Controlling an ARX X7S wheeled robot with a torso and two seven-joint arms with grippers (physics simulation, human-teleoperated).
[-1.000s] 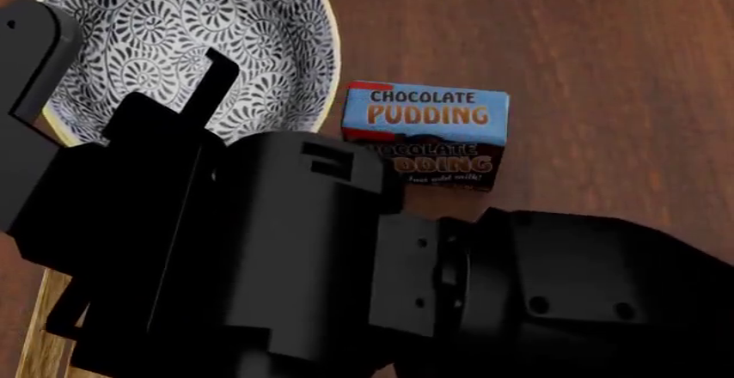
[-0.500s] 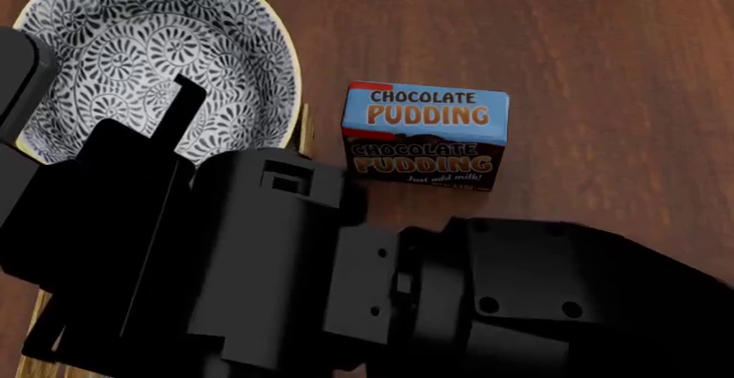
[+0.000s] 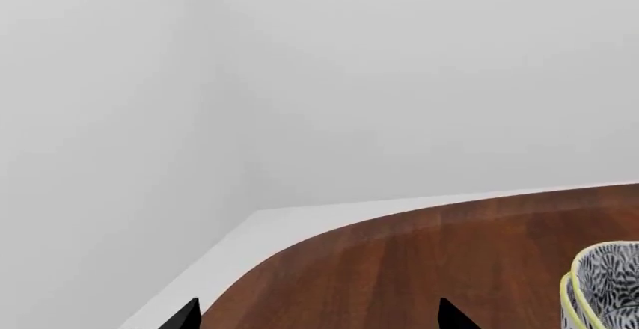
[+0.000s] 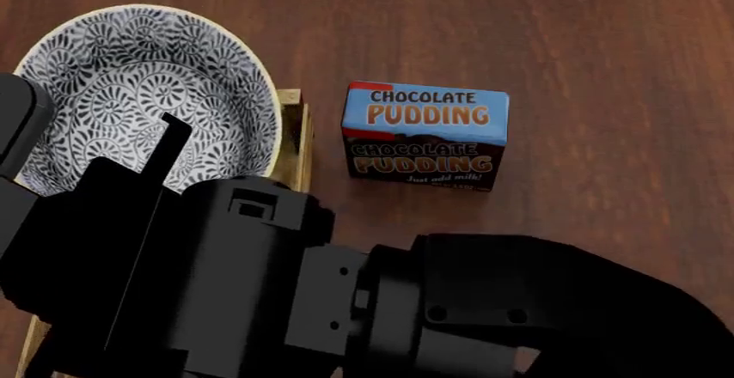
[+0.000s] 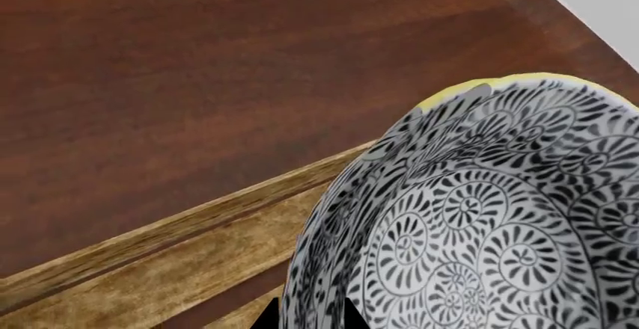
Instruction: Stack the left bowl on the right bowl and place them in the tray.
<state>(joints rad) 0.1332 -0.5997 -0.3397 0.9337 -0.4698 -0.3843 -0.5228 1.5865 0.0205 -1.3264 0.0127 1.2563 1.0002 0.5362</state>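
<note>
A black-and-white patterned bowl (image 4: 143,86) with a yellow rim fills the upper left of the head view. It hangs over the corner of the light wooden tray (image 4: 292,133). My right gripper (image 5: 307,320) is shut on the bowl's wall (image 5: 479,224), one tip inside and one outside. One of its fingers (image 4: 174,146) shows inside the bowl in the head view. In the left wrist view two nested yellow rims of the bowls (image 3: 599,288) show at the edge. My left gripper (image 3: 317,321) is open and empty over bare table, apart from them.
A blue chocolate pudding box (image 4: 425,135) lies on the dark wooden table just right of the tray. My right arm (image 4: 344,301) covers the lower head view. The tray's plank side (image 5: 179,243) runs under the bowl. The table's curved edge (image 3: 260,247) lies by the left gripper.
My right gripper has carried the bowl leftward and toward me in the head view, uncovering the tray's corner beside the pudding box. The box has not moved.
</note>
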